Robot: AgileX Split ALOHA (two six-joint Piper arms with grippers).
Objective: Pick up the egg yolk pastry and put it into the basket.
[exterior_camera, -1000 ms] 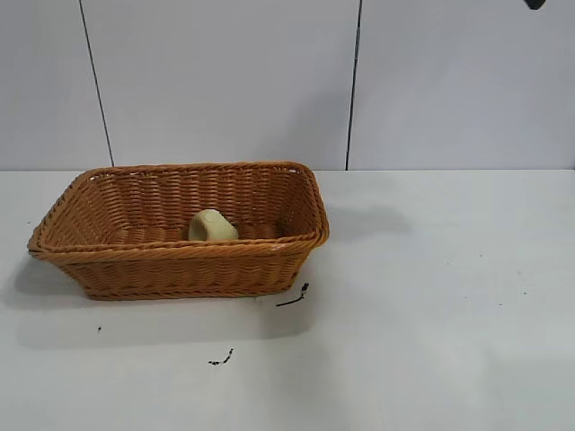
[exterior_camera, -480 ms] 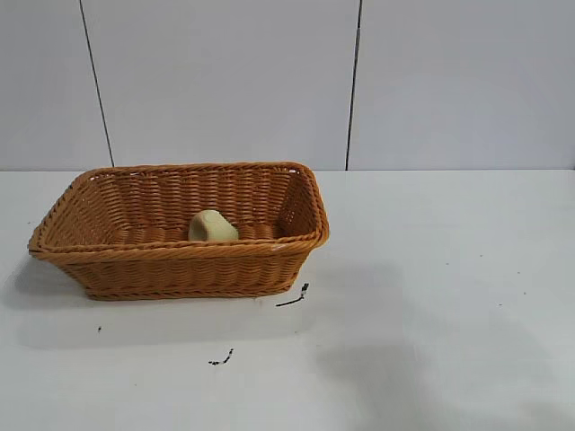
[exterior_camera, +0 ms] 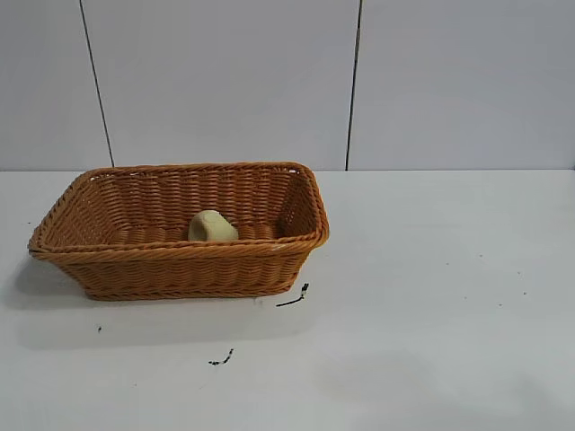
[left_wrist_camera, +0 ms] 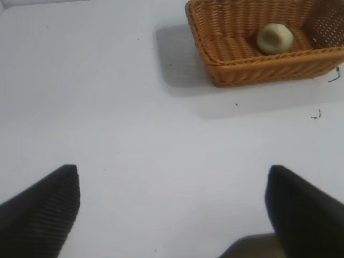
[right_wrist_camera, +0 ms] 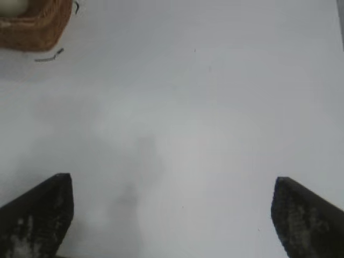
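Exterior view first: the wicker basket [exterior_camera: 180, 230] sits on the white surface [exterior_camera: 431, 296], toward the left side, and the egg yolk pastry [exterior_camera: 212, 226] lies inside it, on the basket floor near the front wall. No arm shows from here. Two small dark scuff marks [exterior_camera: 294, 297] dot the surface just in front of the basket's right corner, and behind it all runs a pale panelled wall [exterior_camera: 225, 81].

Over on the left wrist camera, the left pincer [left_wrist_camera: 172, 209] hangs above bare surface, well apart from the basket [left_wrist_camera: 258, 64], its two dark fingers [left_wrist_camera: 45, 207] spread wide with nothing between them. The pastry [left_wrist_camera: 274, 38] is plain to see in the basket.

Right wrist camera: the right pincer [right_wrist_camera: 172, 212] is likewise spread wide and empty, high over open surface, with only a corner of the basket [right_wrist_camera: 35, 27] peeking in far off.
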